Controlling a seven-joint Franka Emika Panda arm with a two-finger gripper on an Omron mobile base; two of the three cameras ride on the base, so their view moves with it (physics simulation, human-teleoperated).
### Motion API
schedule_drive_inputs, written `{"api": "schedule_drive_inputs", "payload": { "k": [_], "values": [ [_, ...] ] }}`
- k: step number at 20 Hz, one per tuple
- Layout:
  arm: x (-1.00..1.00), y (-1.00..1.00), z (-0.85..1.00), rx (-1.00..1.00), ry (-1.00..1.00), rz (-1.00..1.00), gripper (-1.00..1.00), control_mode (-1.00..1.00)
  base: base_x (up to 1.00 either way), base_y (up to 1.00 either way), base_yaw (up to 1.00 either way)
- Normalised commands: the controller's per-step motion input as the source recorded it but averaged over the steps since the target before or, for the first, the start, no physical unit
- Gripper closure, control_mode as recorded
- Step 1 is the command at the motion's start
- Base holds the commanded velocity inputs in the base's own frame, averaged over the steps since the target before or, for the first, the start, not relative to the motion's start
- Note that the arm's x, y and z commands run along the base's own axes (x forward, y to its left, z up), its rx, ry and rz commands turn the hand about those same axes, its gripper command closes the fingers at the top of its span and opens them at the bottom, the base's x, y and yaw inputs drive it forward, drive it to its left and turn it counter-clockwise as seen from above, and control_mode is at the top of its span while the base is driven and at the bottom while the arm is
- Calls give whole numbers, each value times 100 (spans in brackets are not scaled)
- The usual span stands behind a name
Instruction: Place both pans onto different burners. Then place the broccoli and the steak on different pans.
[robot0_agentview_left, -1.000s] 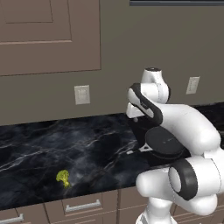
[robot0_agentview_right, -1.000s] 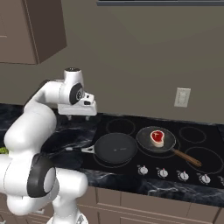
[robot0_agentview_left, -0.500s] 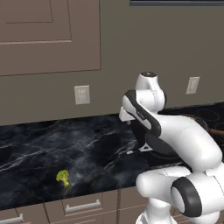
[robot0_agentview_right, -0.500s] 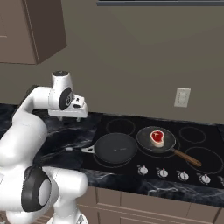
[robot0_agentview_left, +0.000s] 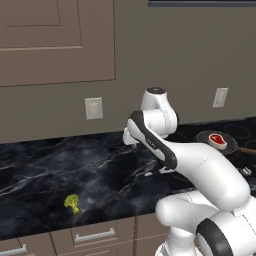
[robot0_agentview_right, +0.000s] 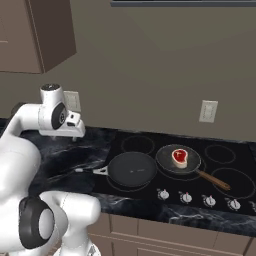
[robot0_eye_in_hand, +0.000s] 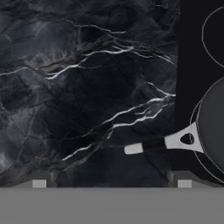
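The plain black pan (robot0_agentview_right: 132, 169) sits on a front-left burner of the cooktop (robot0_agentview_right: 150, 186), its grey handle (robot0_eye_in_hand: 162, 143) reaching left over the counter. To its right, the speckled pan (robot0_agentview_right: 165, 159) with a wooden handle (robot0_agentview_right: 212, 179) rests on another burner and holds the red steak (robot0_agentview_right: 179, 156). The broccoli (robot0_agentview_left: 72, 203) lies on the dark marble counter near its front edge, far left of the cooktop. My gripper (robot0_agentview_right: 75, 136) hangs open and empty above the counter, left of the black pan; its fingertips (robot0_eye_in_hand: 39, 183) stand wide apart.
Free burner rings (robot0_agentview_right: 220, 152) lie at the back and right of the cooktop. A row of silver knobs (robot0_agentview_right: 185, 198) lines its front. Wall outlets (robot0_agentview_left: 93, 108) sit above the counter, with upper cabinets (robot0_agentview_left: 55, 40) overhead and drawers (robot0_agentview_left: 95, 234) below.
The arm has swung left, away from the pans, bringing the open hand over the marble counter beside the black pan's handle. Pans, steak and broccoli have not moved.
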Motion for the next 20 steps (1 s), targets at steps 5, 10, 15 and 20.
{"api": "schedule_drive_inputs", "payload": {
  "k": [5,10,15,20],
  "values": [
    [-18,52,0,0,0,0,-100,-100,0,0,0],
    [-28,52,0,0,0,0,-100,-100,0,0,0],
    [-28,56,0,0,0,0,-100,-100,0,0,0],
    [-34,55,0,0,0,0,-100,-100,0,0,0]
  ]
}}
